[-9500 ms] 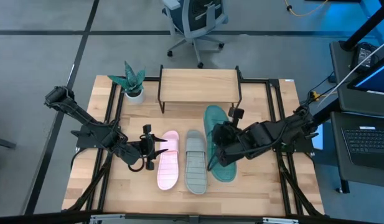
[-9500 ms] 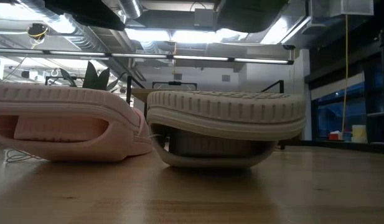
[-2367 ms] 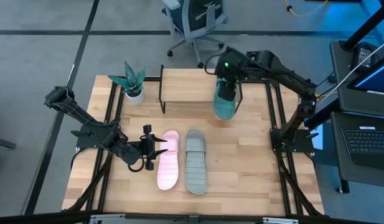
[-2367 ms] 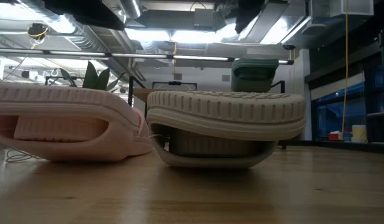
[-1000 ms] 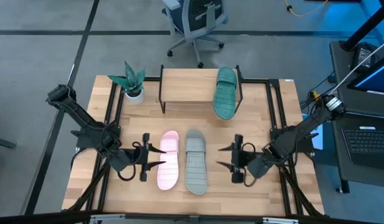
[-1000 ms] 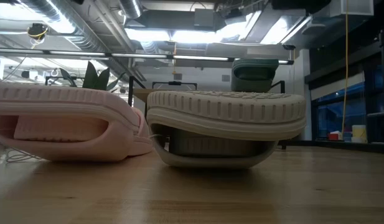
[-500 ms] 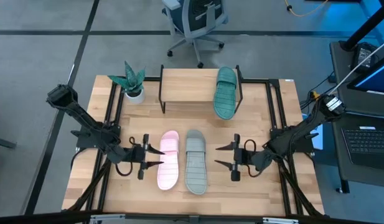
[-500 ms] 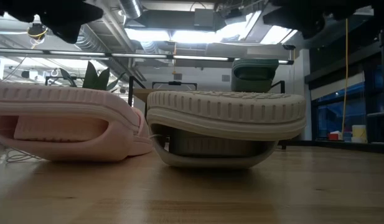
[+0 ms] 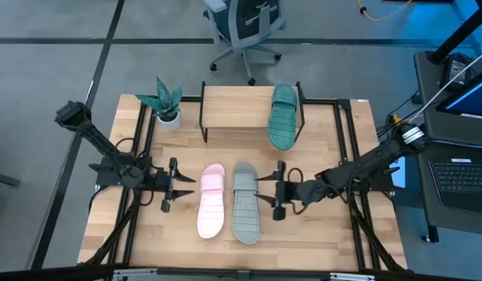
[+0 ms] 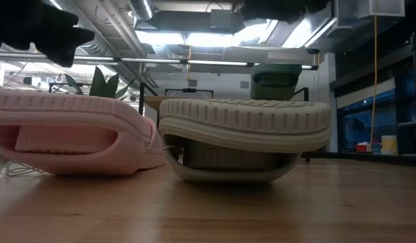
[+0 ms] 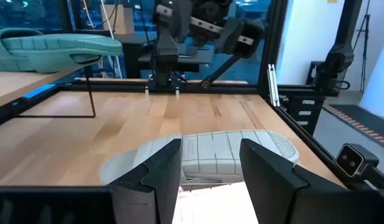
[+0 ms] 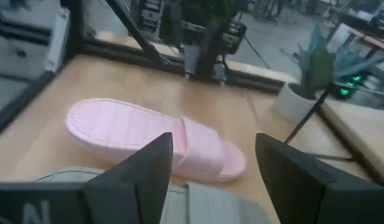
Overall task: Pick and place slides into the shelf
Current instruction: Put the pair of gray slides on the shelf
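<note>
Since half a second ago your right gripper (image 9: 276,190) has slid in from the bench's right side and now hovers just beside the grey slide (image 9: 244,202), fingers spread wide. Your left gripper (image 9: 169,185) has backed off toward the left edge, apart from the pink slide (image 9: 210,200), and its fingers are spread too. You'll see both of those slides lying side by side mid-bench, pink to the left of grey. Your teal slide (image 9: 283,115) already rests at the right end of the shelf (image 9: 241,108) along the far edge, its heel overhanging the near rim.
</note>
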